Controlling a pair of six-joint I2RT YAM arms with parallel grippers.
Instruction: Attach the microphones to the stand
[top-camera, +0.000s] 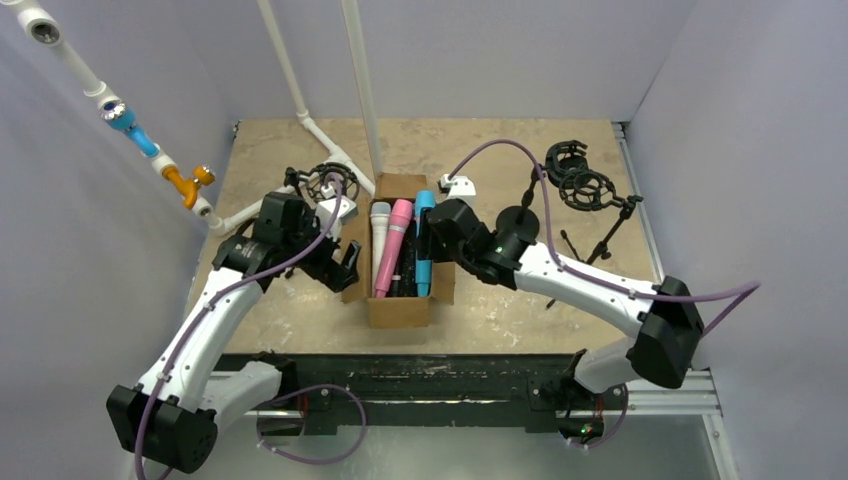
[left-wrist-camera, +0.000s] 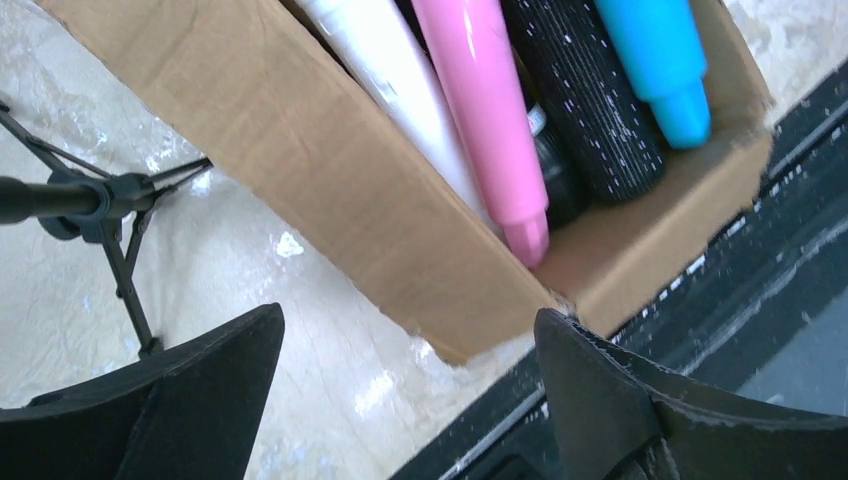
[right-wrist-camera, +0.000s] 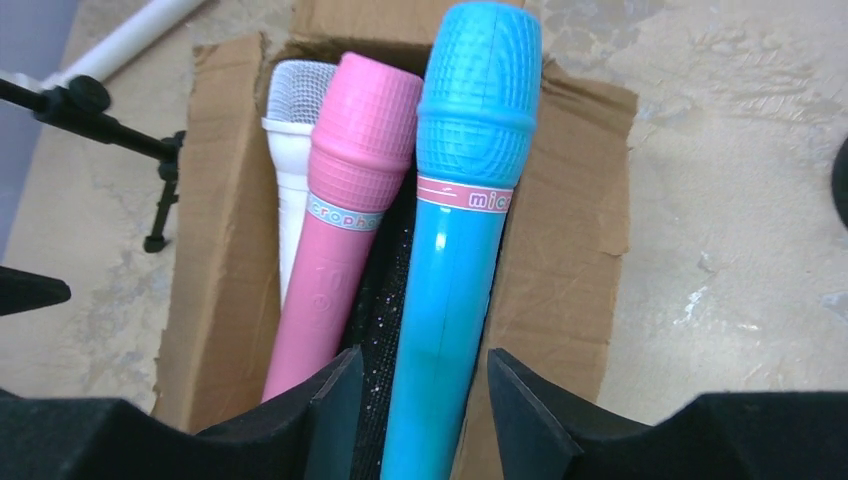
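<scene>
Right fingers (right-wrist-camera: 330, 420) half parted astride blue microphone (right-wrist-camera: 450, 300) handle inside cardboard box (right-wrist-camera: 570, 250); clamped or loose, cannot tell. Right arm (top-camera: 590, 280) bent, reaching leftward over box. Left arm (top-camera: 215, 310) stretched forward, wrist dipped beside box; left fingers (left-wrist-camera: 610, 400) spread wide, empty. Pink microphone (right-wrist-camera: 340, 250), white microphone (right-wrist-camera: 290, 150) lie in box on bench (right-wrist-camera: 750, 200).

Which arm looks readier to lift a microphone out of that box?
Right. The right gripper straddles the blue microphone in the cardboard box; the left gripper hangs open outside the box, holding nothing.
</scene>
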